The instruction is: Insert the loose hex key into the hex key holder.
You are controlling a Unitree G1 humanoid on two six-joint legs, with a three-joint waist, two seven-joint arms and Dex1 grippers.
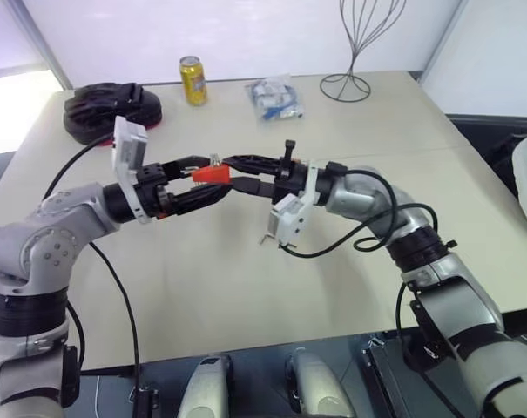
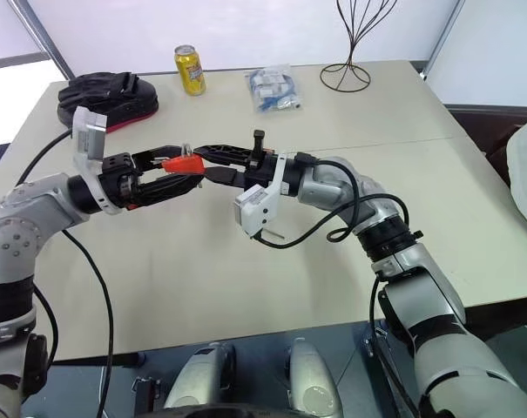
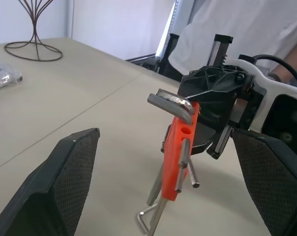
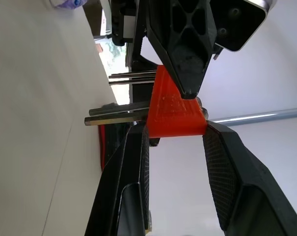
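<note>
The hex key holder (image 1: 212, 174) is orange-red, its keys dark grey. The can (image 1: 192, 80) is yellow, the table (image 1: 246, 279) beige.

Bright, even daylight — soft shadows, close wrist views slightly blurred.

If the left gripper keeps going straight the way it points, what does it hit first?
Most likely the small orange-red plastic hex key holder held by the right gripper, straight ahead between the open left gripper's black fingers; depth is uncertain.

hex key holder (image 3: 176, 155): matt orange plastic | keys: grey metal | table (image 1: 246, 287): smooth matt beige
</note>
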